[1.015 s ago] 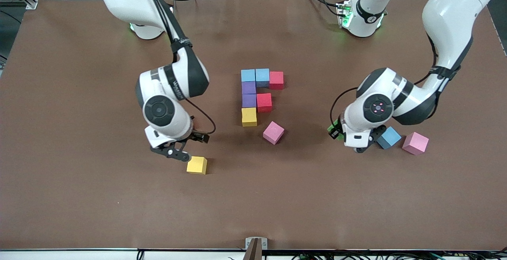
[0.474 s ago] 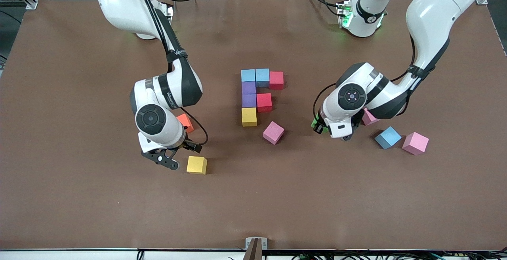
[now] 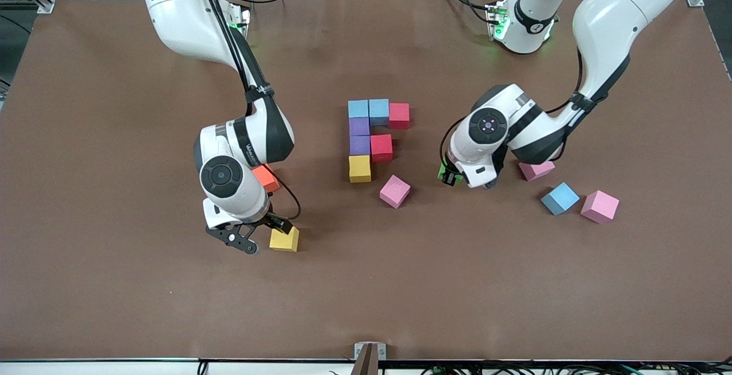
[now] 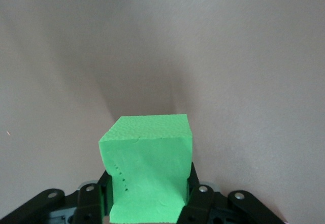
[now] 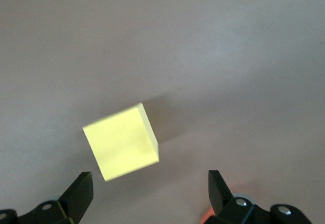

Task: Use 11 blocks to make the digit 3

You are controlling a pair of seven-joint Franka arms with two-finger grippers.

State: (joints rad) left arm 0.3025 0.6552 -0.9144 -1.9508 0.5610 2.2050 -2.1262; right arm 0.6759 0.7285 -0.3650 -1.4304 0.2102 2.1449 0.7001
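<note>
My right gripper (image 3: 258, 236): jaws spread wide, low over the table (image 3: 114, 283), holding nothing; it hangs toward the right arm's end from the block figure (image 3: 374, 138).
Loose yellow block (image 3: 284, 239): on the table just beside my right gripper, nearer the front camera than the figure; it lies off-centre between my spread fingers (image 5: 78, 191) in the right wrist view.
Orange block (image 3: 266, 176): half hidden under my right wrist.
Block figure: seven touching cubes at mid-table, two light blue and a red on top, purples, a red and a yellow below.
Pink block (image 3: 394, 191): near the figure's yellow cube.
My left gripper (image 3: 453, 175): pinching the green block (image 4: 147, 165), toward the left arm's end from the figure.
</note>
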